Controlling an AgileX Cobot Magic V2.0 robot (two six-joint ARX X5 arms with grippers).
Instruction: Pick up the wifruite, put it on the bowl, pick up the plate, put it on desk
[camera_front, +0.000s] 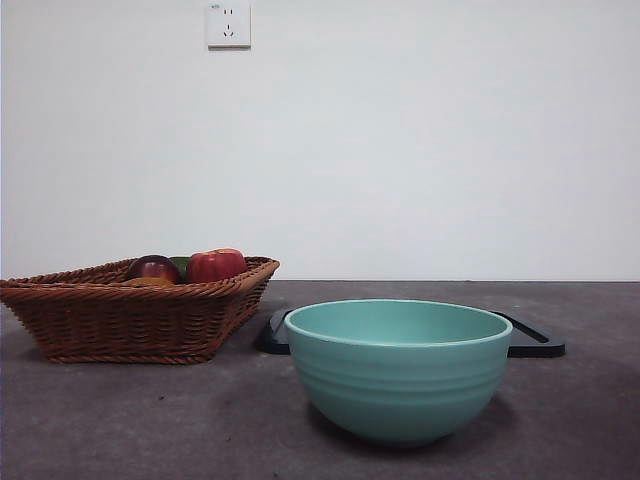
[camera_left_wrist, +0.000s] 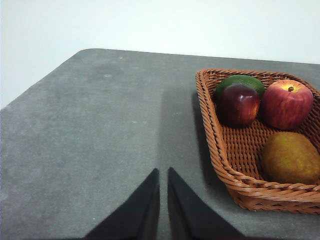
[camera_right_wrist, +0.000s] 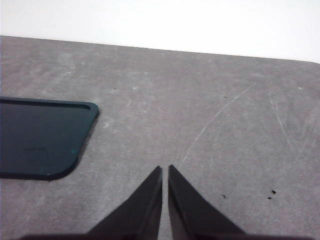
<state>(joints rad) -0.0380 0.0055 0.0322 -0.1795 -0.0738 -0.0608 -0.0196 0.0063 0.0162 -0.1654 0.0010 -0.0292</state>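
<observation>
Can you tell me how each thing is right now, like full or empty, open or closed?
Wicker basket: holds four fruits, upright on the desk.
Wifruite: lying in the basket, untouched.
Red apple: in the basket, stem up.
Dark purple-red fruit: in the basket.
Green fruit: in the basket, mostly hidden.
Bowl: upright; inside not visible.
Black plate: flat on the desk, empty where visible.
Left tool: closed, empty.
Right tool: closed, empty.

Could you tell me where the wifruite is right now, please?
The wifruite lies in the wicker basket, seen in the left wrist view, near the red apple and dark purple-red fruit.
</observation>
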